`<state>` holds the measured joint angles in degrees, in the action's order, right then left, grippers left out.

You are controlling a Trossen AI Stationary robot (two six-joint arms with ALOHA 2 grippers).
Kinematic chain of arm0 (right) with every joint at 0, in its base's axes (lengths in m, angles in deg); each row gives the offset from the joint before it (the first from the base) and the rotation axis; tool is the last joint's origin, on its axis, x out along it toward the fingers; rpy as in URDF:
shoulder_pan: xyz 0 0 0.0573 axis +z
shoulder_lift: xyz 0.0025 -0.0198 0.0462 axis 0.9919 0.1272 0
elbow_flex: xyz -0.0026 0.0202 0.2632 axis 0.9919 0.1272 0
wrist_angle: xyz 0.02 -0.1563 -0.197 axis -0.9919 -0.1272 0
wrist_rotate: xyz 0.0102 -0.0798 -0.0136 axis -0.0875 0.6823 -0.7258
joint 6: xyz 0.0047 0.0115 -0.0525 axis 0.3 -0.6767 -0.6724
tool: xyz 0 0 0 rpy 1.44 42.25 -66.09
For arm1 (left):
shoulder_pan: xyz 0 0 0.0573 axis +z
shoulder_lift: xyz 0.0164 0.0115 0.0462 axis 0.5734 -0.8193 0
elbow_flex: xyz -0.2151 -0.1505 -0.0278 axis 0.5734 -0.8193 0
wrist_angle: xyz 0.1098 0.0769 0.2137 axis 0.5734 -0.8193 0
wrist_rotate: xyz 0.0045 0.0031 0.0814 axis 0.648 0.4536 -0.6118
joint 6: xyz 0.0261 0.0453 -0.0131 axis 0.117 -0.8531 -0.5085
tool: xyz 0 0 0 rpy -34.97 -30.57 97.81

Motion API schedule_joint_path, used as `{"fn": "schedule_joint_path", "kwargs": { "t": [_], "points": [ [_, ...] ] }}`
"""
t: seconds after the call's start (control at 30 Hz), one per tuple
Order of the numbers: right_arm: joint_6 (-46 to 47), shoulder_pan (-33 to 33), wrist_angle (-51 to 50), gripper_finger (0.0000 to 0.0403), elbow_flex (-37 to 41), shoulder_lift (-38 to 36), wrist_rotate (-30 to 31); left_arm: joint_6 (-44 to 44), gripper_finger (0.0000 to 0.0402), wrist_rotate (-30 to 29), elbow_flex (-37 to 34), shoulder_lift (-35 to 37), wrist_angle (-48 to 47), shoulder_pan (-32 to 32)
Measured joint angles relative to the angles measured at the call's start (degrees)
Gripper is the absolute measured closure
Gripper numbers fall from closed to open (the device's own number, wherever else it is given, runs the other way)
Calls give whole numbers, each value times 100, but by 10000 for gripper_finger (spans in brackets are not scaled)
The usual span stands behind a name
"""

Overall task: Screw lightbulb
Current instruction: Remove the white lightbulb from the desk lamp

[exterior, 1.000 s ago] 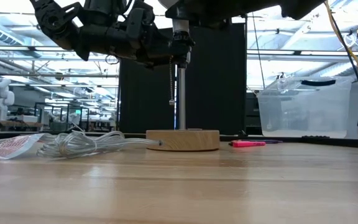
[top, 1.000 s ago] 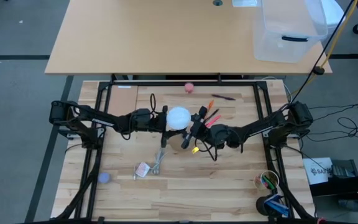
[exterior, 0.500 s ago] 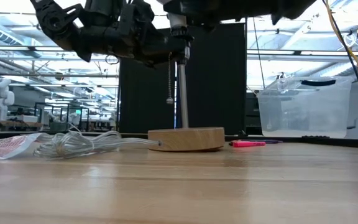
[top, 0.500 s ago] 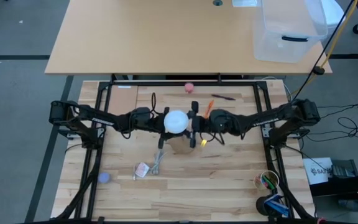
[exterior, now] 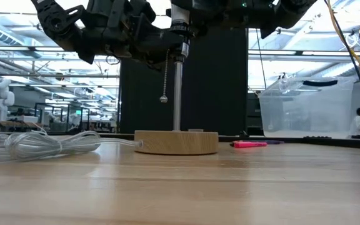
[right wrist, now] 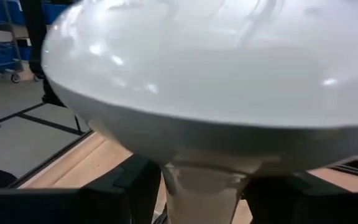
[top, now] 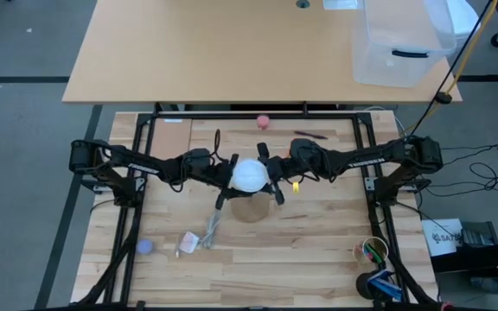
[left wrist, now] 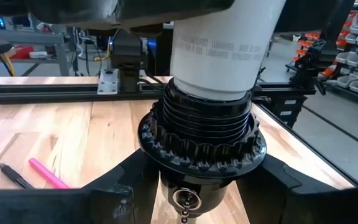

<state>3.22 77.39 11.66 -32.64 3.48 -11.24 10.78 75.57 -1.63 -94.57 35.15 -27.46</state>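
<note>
Since the earlier frames the right gripper (top: 272, 179) has turned at the bulb's right flank, the wooden base (exterior: 176, 142) has slid a little toward the table's left edge, and the cable (exterior: 49, 142) has shifted with it. Now the bulb stands upright on the lamp post at mid-table, its white neck sunk into the black ribbed socket (left wrist: 201, 137), as the left wrist view shows. The left gripper (top: 225, 172) comes in from the table's left side with its fingers spread to either side of the socket; whether they press on it I cannot tell. The right gripper's fingers straddle the bulb's neck just under the globe, and contact there is likewise unclear. A pull chain (exterior: 164, 78) hangs beside the post (exterior: 177, 94). The bulb looks light, hollow and brittle, with a smooth glossy globe that likely slips under hard pads and may crack if squeezed. The neck seems the better place to hold: narrower, stiffer and less slick. Turning probably wants only gentle pressure, with the socket steadied so the light base does not spin or skid on the wood. A pink marker (exterior: 250, 144) lies on the table beyond the base.
</note>
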Motion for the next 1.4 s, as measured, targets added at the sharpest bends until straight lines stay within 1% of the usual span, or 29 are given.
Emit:
{"fn": "schedule_joint_path", "kwargs": {
  "t": [0.03,0.13,0.23,0.3,0.47,0.63,0.73,0.87,1.0,1.13,1.3,1.4],
  "points": [
    [1,0,41,209,3,1,57,3,216,-2,0,0,-5,2],
    [-102,73,131,209,5,4,555,12,216,-3,0,4,-14,7],
    [-144,149,111,204,5,4,693,9,216,-12,0,4,-21,8],
    [-75,210,90,194,5,0,758,-3,216,-11,-2,4,-27,17],
    [-132,431,-35,156,3,-8,1202,-8,216,-14,-2,4,-31,17],
    [-166,651,-505,122,3,-159,1922,-1,216,-32,-2,4,-32,22],
    [-166,825,-786,111,3,-371,2528,-1,216,-35,-4,4,-32,22],
    [-286,1071,-1079,109,3,-666,3455,1,216,-39,-4,4,-32,39],
    [-209,1200,-1554,109,2,-899,3783,-2,216,-49,-4,4,-31,39],
    [26,1321,-1972,109,14,-957,4142,-3,216,-53,-9,7,-32,44],
    [198,1531,-1986,109,199,-962,4720,-3,216,-66,-11,4,-16,44],
    [447,1626,-1856,109,394,-962,4930,-1,216,-130,-11,4,-11,42]
  ]
}}
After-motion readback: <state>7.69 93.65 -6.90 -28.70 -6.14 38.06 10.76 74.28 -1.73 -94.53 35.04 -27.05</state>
